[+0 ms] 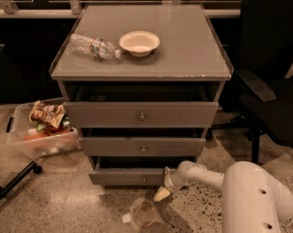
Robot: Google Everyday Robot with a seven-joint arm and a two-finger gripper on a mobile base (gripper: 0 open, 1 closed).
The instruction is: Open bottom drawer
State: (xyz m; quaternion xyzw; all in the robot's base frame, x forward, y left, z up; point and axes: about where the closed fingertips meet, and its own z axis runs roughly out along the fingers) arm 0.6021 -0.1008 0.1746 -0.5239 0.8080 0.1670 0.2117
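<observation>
The bottom drawer [132, 177] is the lowest and shortest grey front of the grey cabinet [195, 38], with a small round knob [144, 180] at its centre. It stands slightly out, with a dark gap above it. My gripper [162, 193] is low, near the floor, just in front of the right part of that drawer front and right of the knob. Its cream tip points down and left. My white arm [209, 176] reaches in from the lower right.
The middle [142, 147] and top [141, 114] drawers also stand slightly out. A plastic bottle [94, 46] and a bowl [139, 42] lie on the cabinet top. A clear cup [144, 213] stands on the floor below the gripper. A snack bin [40, 132] is at left and an office chair [270, 96] at right.
</observation>
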